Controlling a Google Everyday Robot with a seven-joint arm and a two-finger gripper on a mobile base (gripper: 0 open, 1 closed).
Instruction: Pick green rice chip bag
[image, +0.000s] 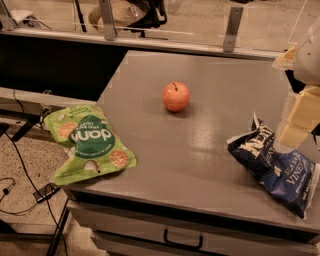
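Observation:
The green rice chip bag (90, 144) lies flat at the front left corner of the grey table (200, 150), turned upside down to me, and its left part hangs over the table's left edge. My gripper (299, 120) is at the far right edge of the view, above the table's right side and just above the dark blue chip bag (280, 167). It is far from the green bag and holds nothing that I can see.
A red-orange apple (175, 96) stands mid-table, towards the back. The blue chip bag lies at the front right. A railing with metal posts (231, 27) runs behind the table. A drawer handle (182, 241) is below the front edge. Cables lie on the floor at the left.

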